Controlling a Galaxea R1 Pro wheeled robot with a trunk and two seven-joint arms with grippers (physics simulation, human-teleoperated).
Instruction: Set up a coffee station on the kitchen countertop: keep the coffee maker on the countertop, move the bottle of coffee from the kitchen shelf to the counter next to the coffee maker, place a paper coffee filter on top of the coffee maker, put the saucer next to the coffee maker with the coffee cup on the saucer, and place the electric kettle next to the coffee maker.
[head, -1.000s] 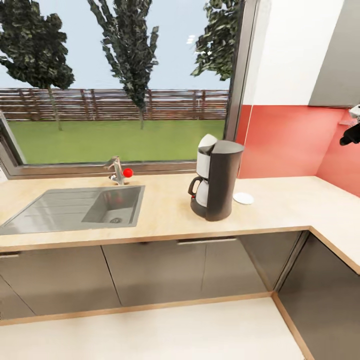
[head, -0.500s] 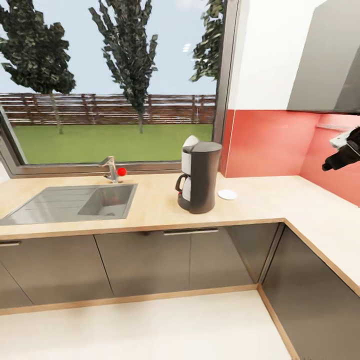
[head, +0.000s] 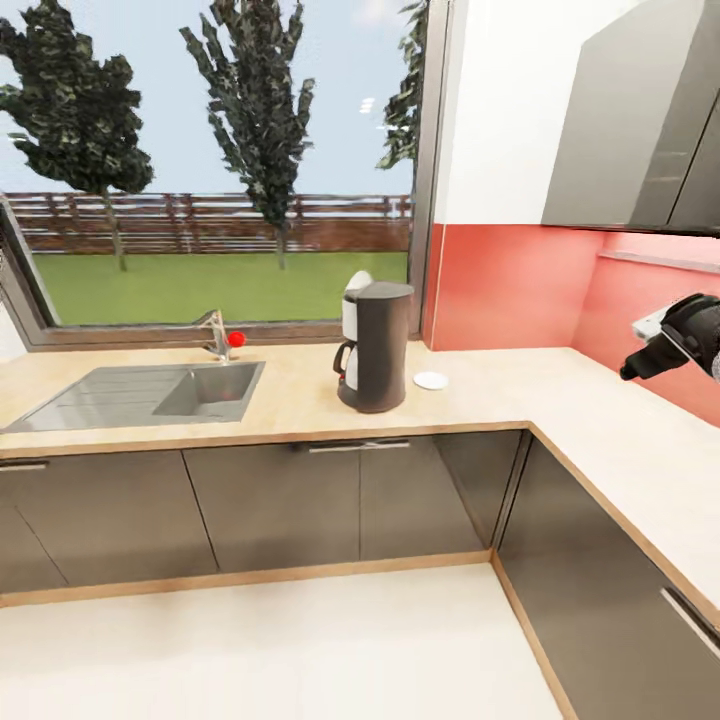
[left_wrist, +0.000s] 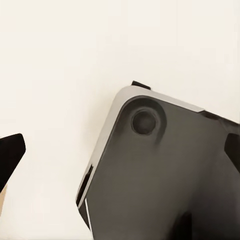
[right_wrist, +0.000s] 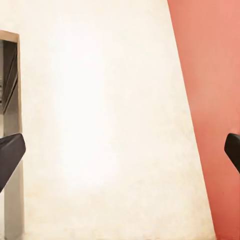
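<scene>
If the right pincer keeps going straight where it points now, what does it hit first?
Probably the countertop. In the right wrist view the open right pincer looks onto bare counter beside the red wall, with nothing between the fingers. In the head view it hangs above that counter; depth is unclear.

Bright, even daylight from the window (head: 220, 160); soft shadows, wrist views washed pale, edges slightly blurred

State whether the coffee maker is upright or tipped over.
Upright. The coffee maker stands on its base on the countertop, its body vertical, with the saucer lying flat beside it.
</scene>
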